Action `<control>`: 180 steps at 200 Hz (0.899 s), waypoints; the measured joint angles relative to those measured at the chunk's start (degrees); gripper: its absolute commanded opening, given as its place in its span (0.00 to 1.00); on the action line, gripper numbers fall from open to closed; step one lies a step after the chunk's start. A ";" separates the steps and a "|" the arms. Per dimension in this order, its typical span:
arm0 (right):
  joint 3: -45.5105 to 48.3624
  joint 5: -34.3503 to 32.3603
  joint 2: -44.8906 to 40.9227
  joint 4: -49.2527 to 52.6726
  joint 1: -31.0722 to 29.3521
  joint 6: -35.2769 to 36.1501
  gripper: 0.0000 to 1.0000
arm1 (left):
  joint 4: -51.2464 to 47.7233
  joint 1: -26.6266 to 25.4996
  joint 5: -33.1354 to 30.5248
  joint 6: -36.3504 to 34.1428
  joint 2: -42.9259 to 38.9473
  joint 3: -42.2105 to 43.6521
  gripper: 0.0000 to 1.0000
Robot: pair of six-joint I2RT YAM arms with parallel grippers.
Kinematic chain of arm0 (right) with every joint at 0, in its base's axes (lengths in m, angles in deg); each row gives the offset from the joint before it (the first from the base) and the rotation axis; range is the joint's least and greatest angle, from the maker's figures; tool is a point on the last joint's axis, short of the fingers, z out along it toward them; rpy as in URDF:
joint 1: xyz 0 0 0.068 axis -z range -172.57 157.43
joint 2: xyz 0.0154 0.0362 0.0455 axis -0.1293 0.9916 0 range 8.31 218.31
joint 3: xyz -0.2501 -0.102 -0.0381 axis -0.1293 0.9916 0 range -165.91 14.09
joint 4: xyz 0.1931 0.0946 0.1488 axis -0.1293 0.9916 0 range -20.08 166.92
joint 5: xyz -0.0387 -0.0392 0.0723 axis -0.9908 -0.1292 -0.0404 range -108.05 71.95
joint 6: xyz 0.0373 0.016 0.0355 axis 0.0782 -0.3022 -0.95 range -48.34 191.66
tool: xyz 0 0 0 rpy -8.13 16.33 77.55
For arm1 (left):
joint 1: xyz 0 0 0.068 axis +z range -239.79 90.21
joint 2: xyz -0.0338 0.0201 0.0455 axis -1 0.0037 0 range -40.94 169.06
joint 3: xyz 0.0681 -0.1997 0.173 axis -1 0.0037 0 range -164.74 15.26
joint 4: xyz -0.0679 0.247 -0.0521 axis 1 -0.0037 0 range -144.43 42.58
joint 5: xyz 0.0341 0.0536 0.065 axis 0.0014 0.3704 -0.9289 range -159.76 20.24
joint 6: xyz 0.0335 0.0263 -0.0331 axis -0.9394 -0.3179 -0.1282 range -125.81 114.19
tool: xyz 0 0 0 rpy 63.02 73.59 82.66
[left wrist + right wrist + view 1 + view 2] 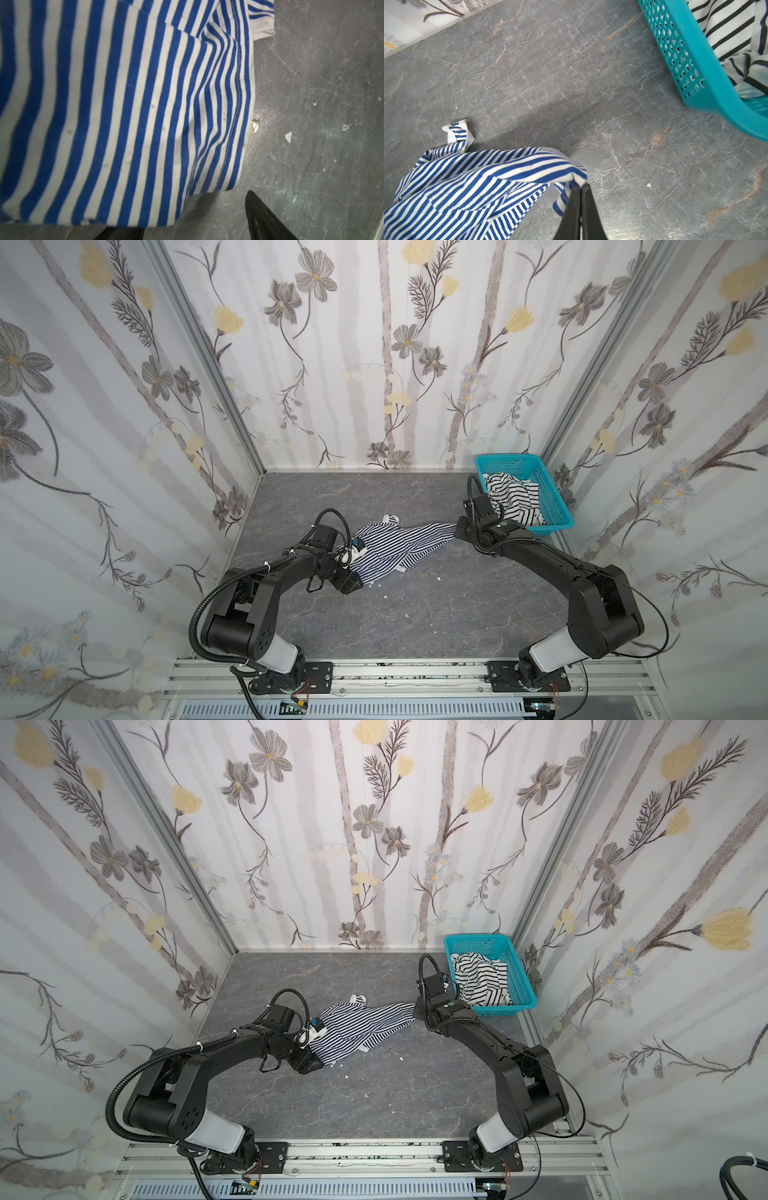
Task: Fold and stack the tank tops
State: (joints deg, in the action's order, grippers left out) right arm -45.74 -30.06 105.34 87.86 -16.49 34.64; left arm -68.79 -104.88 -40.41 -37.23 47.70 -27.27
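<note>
While the thin-striped tank top (395, 541) lies bunched mid-counter, one corner is stretched out toward the right. Right end effector (580, 186) is fully closed on that corner, and the wrist view shows the fabric pinched between its fingers. Left end effector (185, 216) is at the top's near-left hem with its jaws well apart. The cloth edge drapes over one finger; can't tell if there's any grip. Wide-striped tank top (515, 497) is crumpled inside the teal basket (509, 464), at the back right of the grey counter (415, 614), just beside the right arm.

no legible text or labels
</note>
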 measured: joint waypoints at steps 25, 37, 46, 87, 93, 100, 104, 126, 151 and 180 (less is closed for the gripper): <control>0.39 0.63 -0.70 -0.52 0.00 -0.07 0.00 | -0.02 -0.11 1.62 -0.02 2.16 -1.25 0.63; 0.57 1.07 -0.94 -0.52 0.00 -0.28 0.00 | 0.11 -0.09 2.19 -0.02 2.89 -1.77 0.61; 0.68 1.18 -1.05 -0.52 0.00 -0.42 0.00 | 0.11 -0.13 2.58 -0.02 3.26 -1.99 0.58; 1.11 1.60 -1.31 -0.94 -0.39 -0.46 0.00 | 0.26 -0.48 3.80 0.13 4.98 -3.02 0.49; 1.11 1.64 -1.31 -0.96 -0.50 -0.46 0.00 | 0.52 -0.57 3.87 0.13 5.20 -3.06 0.49; 1.11 1.64 -1.31 -0.98 -0.61 -0.46 0.00 | 0.70 -0.68 4.04 0.13 5.40 -3.06 0.48; 1.11 1.64 -1.31 -0.98 -0.68 -0.46 0.00 | 0.79 -0.76 4.22 0.13 5.46 -3.06 0.47; 1.09 1.70 -1.31 -0.98 -0.87 -0.46 0.00 | 1.46 -1.42 4.33 0.09 5.77 -2.95 0.44; 0.79 1.77 -1.36 -0.96 -1.09 -0.46 0.00 | 1.55 -1.75 4.59 -0.33 6.08 -2.89 0.45; 0.35 1.79 -1.44 -0.96 -1.31 -0.46 0.00 | 1.55 -1.77 5.20 -1.11 6.84 -2.99 0.39</control>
State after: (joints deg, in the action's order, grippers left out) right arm -45.39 -28.27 103.90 86.89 -17.80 34.18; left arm -67.24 -106.65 -35.21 -38.34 54.54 -30.26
